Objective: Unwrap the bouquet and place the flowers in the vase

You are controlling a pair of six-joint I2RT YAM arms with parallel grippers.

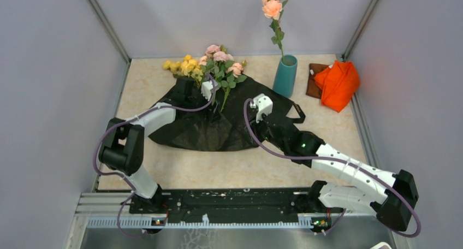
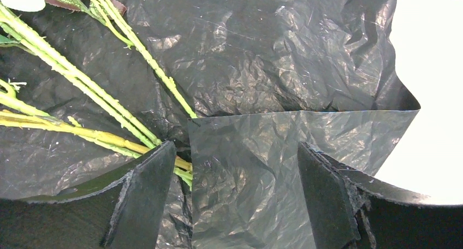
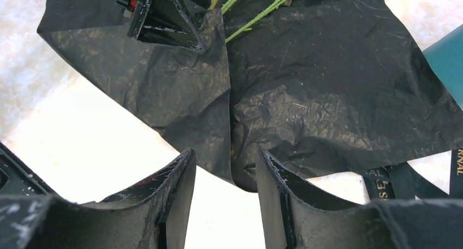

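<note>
Black wrapping sheet [image 3: 327,96] lies spread on the desk [image 1: 180,170] under both jaws. We see right jaws parted above its near edge, empty; left jaws wide apart, empty, flower stems [image 2: 76,77] beside one finger. Vase [image 1: 285,76] stands upright beyond the right jaws.

Flowers [image 1: 219,64] on wrapping sheet [image 1: 203,130], vase [image 1: 285,76] rightward

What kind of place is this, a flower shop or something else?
Probably a robot test cell, not a shop: plain grey walls box in a small table, the left arm and right arm are bolted to a rail at its near edge, and the vase looks like a prop.
</note>
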